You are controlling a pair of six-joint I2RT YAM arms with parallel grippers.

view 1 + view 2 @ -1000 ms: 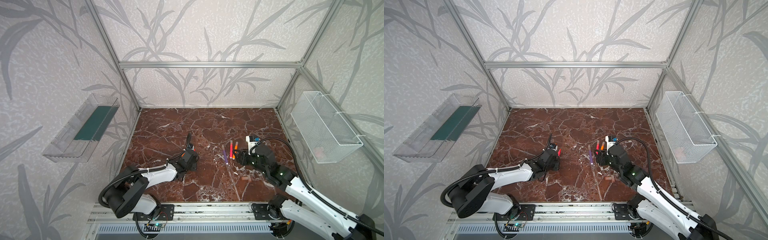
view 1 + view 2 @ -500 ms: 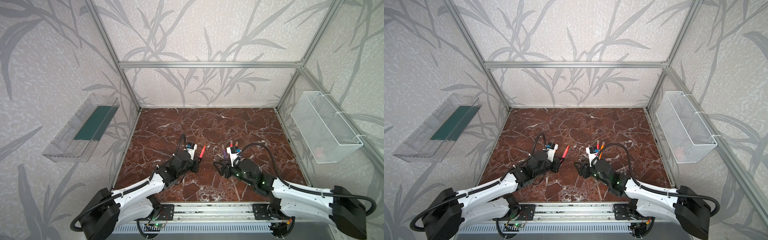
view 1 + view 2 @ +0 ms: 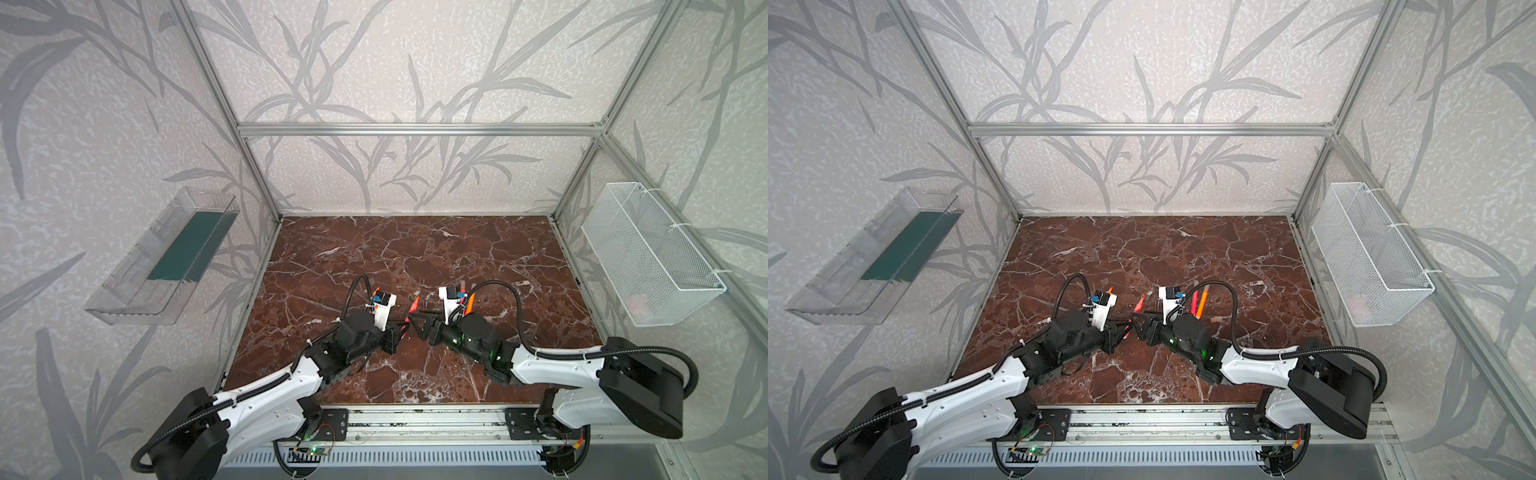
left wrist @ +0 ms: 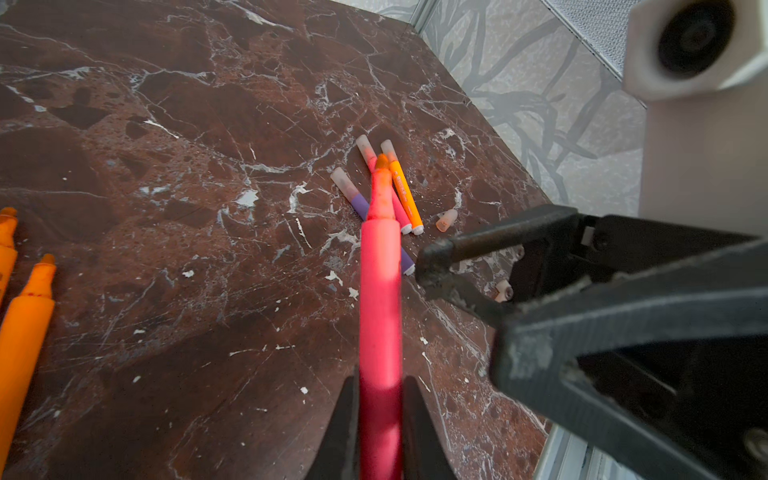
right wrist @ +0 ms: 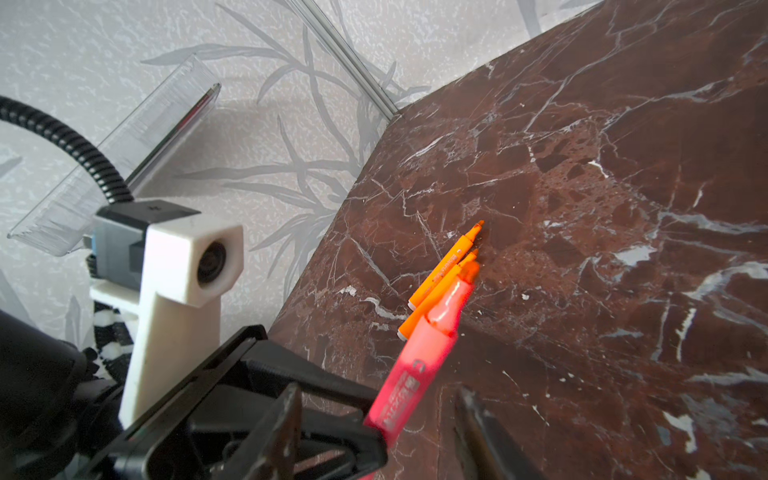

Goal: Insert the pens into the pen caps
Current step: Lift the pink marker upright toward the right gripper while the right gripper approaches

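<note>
My left gripper point(image 4: 380, 386) is shut on a pink-red pen point(image 4: 380, 291) whose uncapped tip points up and away from it. This pen point(image 3: 414, 305) hangs above the middle of the table in both top views. My right gripper point(image 5: 380, 390) faces the left one with its jaws open, one on each side of the pen point(image 5: 419, 357), and holds nothing. Three pens wearing pen caps lie together: purple point(image 4: 359, 203), pink point(image 4: 401, 216) and orange point(image 4: 405, 195). A loose pen cap point(image 4: 446, 219) lies beside them. Two uncapped orange pens point(image 5: 446, 266) lie further to the left.
The brown marble table point(image 3: 415, 249) is fenced by aluminium posts. A clear plastic tray point(image 3: 166, 257) hangs on the left wall and a white wire basket point(image 3: 648, 257) on the right wall. Both arms reach in from the front edge and meet at the middle.
Both grippers have come together over the middle of the table. The left one lifted the pink-red pen off the table; the right one left the group of pens and swung left.
</note>
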